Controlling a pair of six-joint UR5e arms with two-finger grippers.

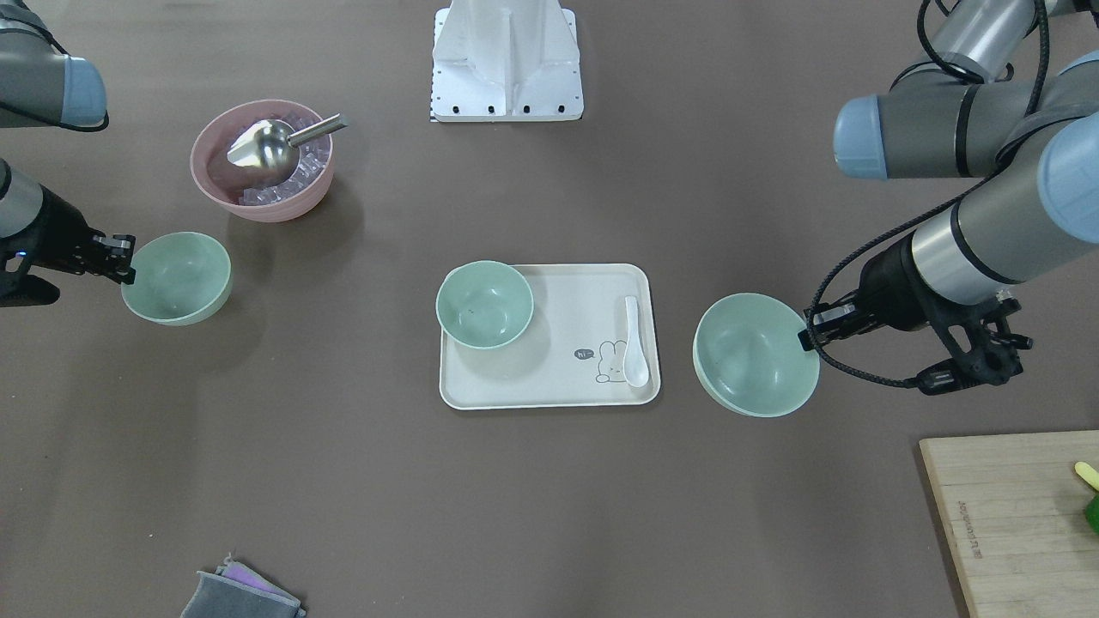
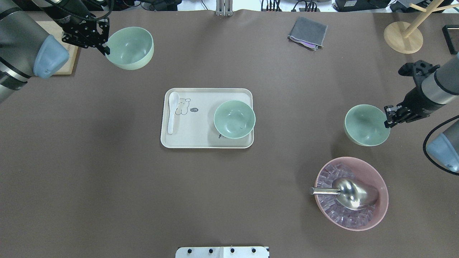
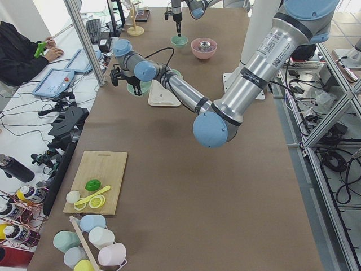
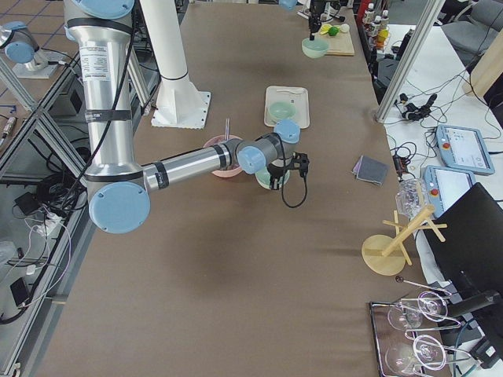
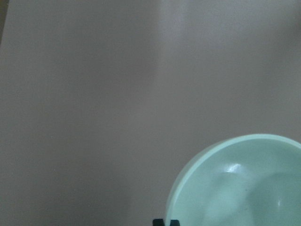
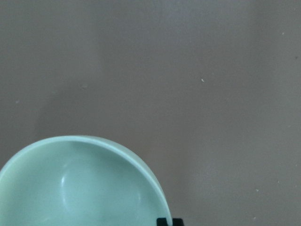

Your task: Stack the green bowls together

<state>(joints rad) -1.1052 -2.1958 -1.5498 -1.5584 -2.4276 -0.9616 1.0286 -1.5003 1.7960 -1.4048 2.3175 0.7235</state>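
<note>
The left pincer (image 2: 104,46) clamps the left green bowl (image 2: 131,50) by its rim, and the right pincer (image 2: 388,116) clamps the right green bowl (image 2: 365,125) the same way. Both bowls look light, stiff and slick, so a rim pinch may slip.

Even, diffuse overhead light, medium bright, no hard beams. Brown table (image 2: 107,186) is matte, with only faint paler bands across mid-table. Shadows soft, blurry-edged: a dim patch beside the pink bowl (image 1: 262,163), one on the tray (image 1: 549,378) by the tray green bowl (image 1: 484,305), and broad faint ones near the left-held green bowl (image 1: 755,354) and right-held green bowl (image 1: 176,279). Glare is strong on the metal scoop (image 2: 353,193), with small soft highlights inside the bowls. Both top-down views sharp. Side views wide-angle: long table edges converge, far end tiny and low in detail. Wrist views soft, hazy, low contrast; bowl rims close to the lens out of focus.
</note>
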